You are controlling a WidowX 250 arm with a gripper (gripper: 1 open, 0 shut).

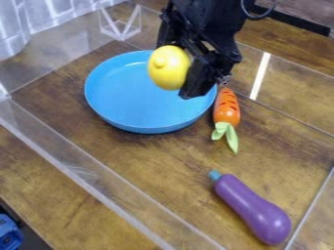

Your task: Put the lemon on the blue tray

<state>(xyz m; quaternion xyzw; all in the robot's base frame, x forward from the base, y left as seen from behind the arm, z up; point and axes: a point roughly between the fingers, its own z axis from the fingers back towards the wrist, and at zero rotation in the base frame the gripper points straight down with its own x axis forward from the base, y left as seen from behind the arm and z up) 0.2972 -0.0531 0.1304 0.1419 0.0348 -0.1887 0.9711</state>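
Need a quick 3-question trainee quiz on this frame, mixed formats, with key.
1. True or false: the lemon rests on the blue tray.
2. What lies nearest the tray's right rim? A) carrot B) eggplant C) cup
3. Fill in: the gripper is shut on the ____.

Key: 1 false, it is held above the tray. 2 A. 3 lemon.
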